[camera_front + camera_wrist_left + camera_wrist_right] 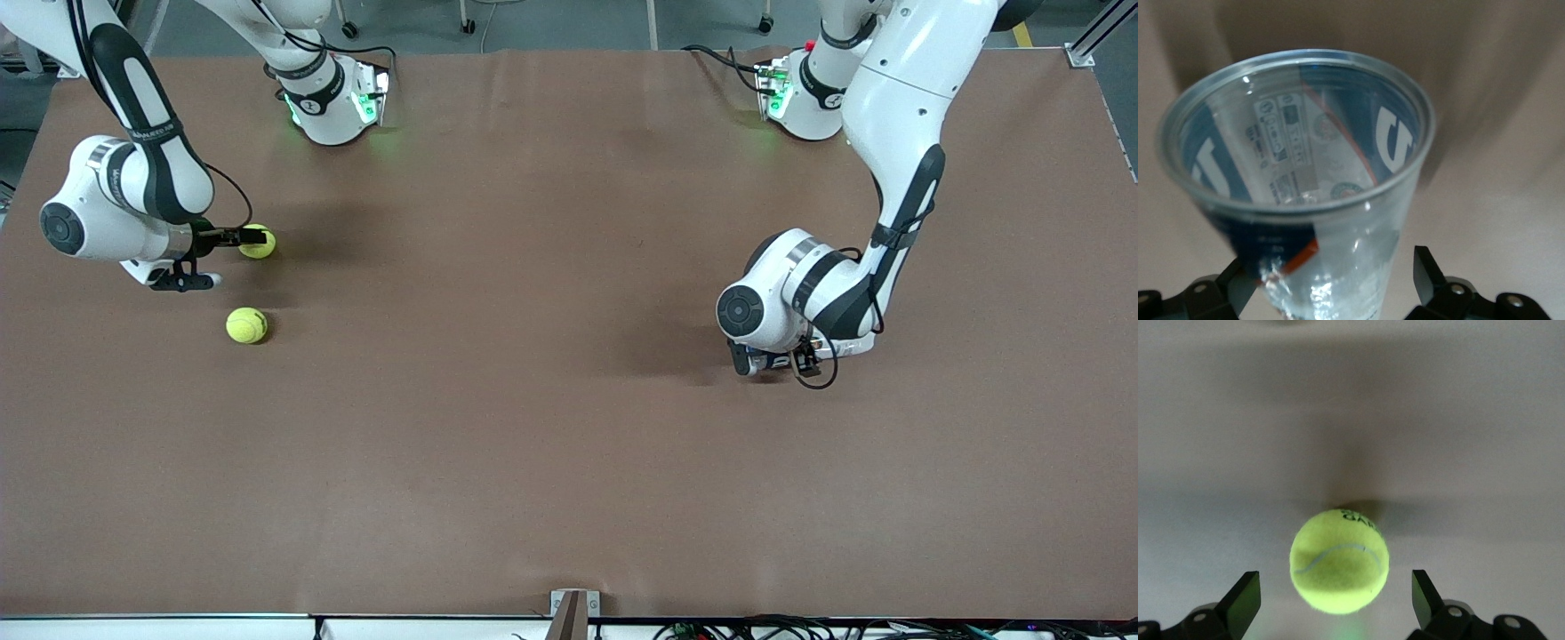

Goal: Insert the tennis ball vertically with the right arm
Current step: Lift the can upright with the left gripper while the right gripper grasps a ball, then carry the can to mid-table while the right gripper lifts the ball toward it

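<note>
A yellow-green tennis ball (257, 241) lies on the brown table near the right arm's end. My right gripper (236, 238) is low at this ball and open. In the right wrist view the ball (1339, 560) sits just ahead of and partly between the fingertips, with a gap on each side of my right gripper (1336, 603). A clear tennis ball can with a blue label (1305, 153) stands mouth-up between the fingers of my left gripper (1331, 283). That gripper is open, with a gap at one finger (1426, 273). The left gripper (772, 362) hides part of the can in the front view.
A second tennis ball (246, 325) lies loose on the table, nearer to the front camera than the first. The brown table (533, 400) spreads wide between the two arms. A small bracket (572, 609) sits at the table edge nearest the front camera.
</note>
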Robot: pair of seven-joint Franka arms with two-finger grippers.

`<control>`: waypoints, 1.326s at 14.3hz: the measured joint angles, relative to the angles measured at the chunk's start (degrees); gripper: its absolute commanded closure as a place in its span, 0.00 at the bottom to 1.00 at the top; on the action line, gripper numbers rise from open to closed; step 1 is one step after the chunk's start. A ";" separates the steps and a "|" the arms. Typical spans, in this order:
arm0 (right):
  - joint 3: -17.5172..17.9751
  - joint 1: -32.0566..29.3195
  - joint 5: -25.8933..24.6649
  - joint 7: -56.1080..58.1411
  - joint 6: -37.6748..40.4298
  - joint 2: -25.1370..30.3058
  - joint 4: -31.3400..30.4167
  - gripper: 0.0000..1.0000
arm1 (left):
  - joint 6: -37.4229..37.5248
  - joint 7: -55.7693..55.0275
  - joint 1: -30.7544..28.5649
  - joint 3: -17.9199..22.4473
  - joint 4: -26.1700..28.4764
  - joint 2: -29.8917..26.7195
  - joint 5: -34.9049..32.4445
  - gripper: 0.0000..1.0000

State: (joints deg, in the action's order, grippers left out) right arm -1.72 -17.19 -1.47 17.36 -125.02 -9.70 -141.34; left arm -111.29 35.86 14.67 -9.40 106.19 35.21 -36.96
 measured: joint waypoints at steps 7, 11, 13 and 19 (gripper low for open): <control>-0.17 -0.24 -0.03 0.01 -1.31 -3.28 -0.13 0.00 | -1.36 -0.18 -0.11 0.09 -0.19 0.90 -1.58 0.19; -0.17 -0.24 -0.03 0.06 -0.02 -3.27 -0.09 0.24 | -1.70 -0.18 -0.13 0.11 -0.34 0.92 -1.61 0.37; -0.16 -0.24 -0.03 0.08 -0.02 -3.27 -0.08 0.32 | -1.93 -0.18 -0.13 0.10 -0.53 0.93 -1.62 0.39; -0.18 -0.31 -0.03 0.71 0.19 -3.19 0.83 0.62 | -2.64 -0.43 -0.26 -5.55 -3.43 0.76 -1.12 0.40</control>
State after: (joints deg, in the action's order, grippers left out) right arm -1.90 -17.50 -1.50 18.08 -124.83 -12.89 -140.50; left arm -113.93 35.44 14.41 -14.94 102.76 35.97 -38.08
